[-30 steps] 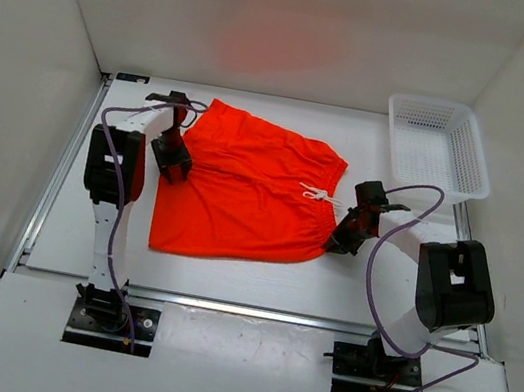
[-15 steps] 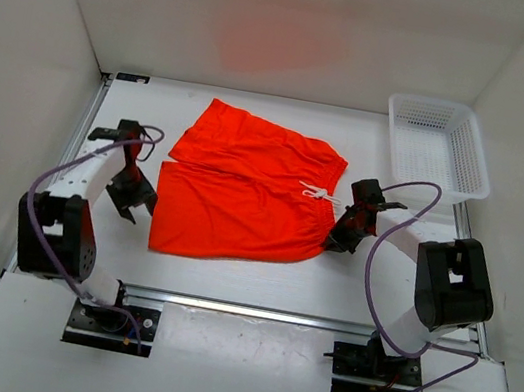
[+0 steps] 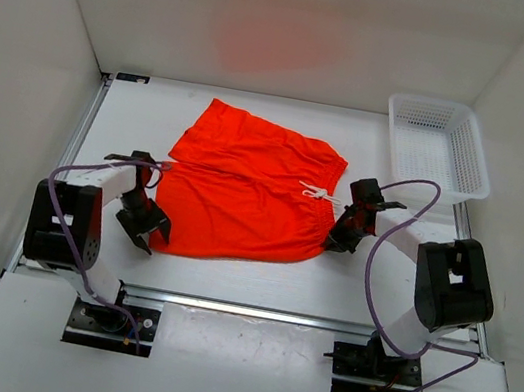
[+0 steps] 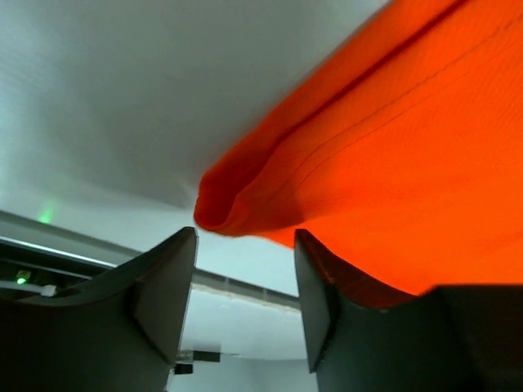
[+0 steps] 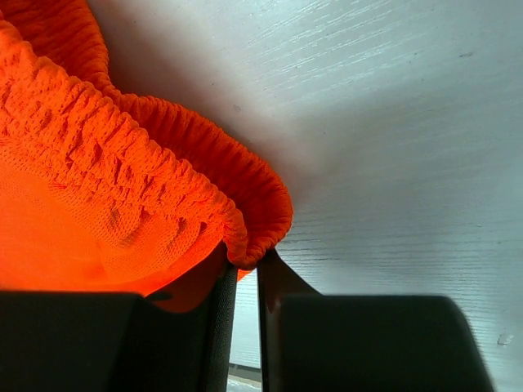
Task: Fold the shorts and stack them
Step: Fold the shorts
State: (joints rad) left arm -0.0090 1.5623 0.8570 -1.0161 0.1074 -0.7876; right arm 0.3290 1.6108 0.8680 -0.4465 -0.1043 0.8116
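The shorts [image 3: 242, 193] are laid flat on the table [image 3: 227, 279], near its middle, with the waistband turned to the right and the two legs spread to the left. The far leg is angled toward the far left; the near leg lies square to the near edge. A white drawstring [image 3: 318, 194] is seen on the waistband. A white basket [image 3: 473, 164] is set in the far right corner, well apart from the cloth.

The left arm [image 3: 92, 178] is bent low over the table, and the left jaws are placed at the near left corner of the near leg. In the left wrist view they are held spread, and the folded hem corner of the shorts [image 4: 392, 163] is seen just ahead of the gap between the two fingers [image 4: 163, 286]; contact cannot be told.

The right arm [image 3: 401, 228] is reached to the near end of the waistband. In the right wrist view the right jaws are pressed almost together, and the gathered elastic edge of the shorts [image 5: 98, 188] is pinched between the fingers [image 5: 282, 302], lifted slightly into a curl off the table.
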